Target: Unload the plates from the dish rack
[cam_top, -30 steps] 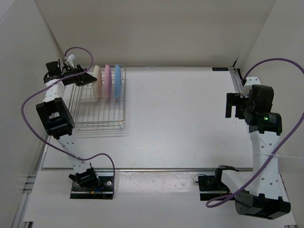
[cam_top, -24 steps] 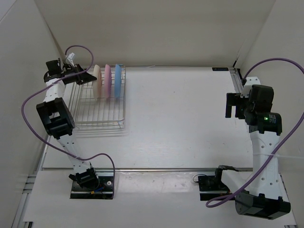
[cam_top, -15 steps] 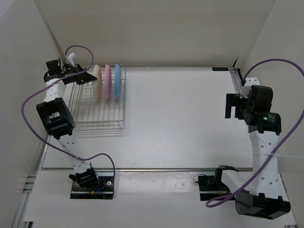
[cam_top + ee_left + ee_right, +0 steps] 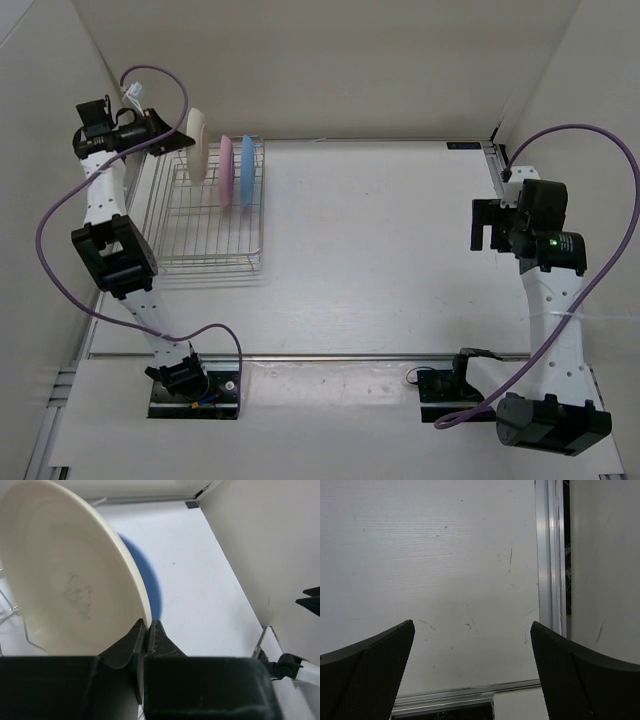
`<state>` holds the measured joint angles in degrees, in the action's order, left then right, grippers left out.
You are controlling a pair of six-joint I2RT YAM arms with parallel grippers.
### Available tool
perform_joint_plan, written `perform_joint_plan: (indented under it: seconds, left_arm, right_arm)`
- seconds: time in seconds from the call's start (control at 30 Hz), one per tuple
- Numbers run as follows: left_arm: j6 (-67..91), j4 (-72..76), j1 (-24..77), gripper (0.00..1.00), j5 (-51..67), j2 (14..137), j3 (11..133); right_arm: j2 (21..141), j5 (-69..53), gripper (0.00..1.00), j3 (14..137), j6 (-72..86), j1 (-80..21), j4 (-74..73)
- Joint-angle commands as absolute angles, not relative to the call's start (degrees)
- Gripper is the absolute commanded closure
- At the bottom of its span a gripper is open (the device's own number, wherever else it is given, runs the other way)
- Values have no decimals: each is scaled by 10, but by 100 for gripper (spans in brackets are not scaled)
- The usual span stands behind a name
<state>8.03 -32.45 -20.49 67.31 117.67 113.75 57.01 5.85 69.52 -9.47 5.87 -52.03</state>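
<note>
Pinching the cream plate (image 4: 65, 580) by its rim in our closed left gripper (image 4: 146, 625) above the far end of the dish rack (image 4: 205, 238), we should lift straight, clear of the pink plate (image 4: 226, 172); our right gripper (image 4: 471, 625) hangs open, empty.

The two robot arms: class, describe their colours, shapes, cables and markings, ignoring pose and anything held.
The left arm and right arm have white links, black joint housings and black bases. A purple cable loops along each. A green light glows on the right arm. The fingers are black, wedge-shaped and textured.
</note>
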Motion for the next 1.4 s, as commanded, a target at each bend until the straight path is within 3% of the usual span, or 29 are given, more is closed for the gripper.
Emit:
perform_joint_plan:
  seconds: [0.0,0.2,0.33,0.4,0.53,0.67,0.8,0.97,1.1,1.37]
  left_arm:
    - [24,-351,-211,89,684,1057,1185]
    - [-138,-495,-185,89,538,956,1220]
    - [-350,-569,-93,89,382,804,1120]
    - [-421,-562,-3,89,273,739,1005]
    - [-503,-670,127,89,137,729,1011]
    - [-582,-720,295,89,-71,687,925]
    - [-711,-671,478,89,-254,630,788]
    - [-800,-588,576,89,-302,657,722]
    - [-786,-546,652,89,-296,767,787]
    - [-762,-483,722,89,-270,845,850]
  right_arm:
    - [577,50,0,694,-96,55,-494]
    - [627,14,0,763,-91,55,-494]
    - [686,-32,0,864,-91,43,-528]
    - [720,-47,0,909,-96,31,-550]
    - [777,-111,0,1059,-139,-11,-607]
    - [785,-187,0,1106,-139,-18,-607]
    - [790,-226,0,1119,-124,-39,-607]
    - [822,-217,1,1151,-119,-90,-602]
    - [845,-191,6,1146,-113,-147,-597]
    - [832,-180,6,1089,-126,-189,-563]
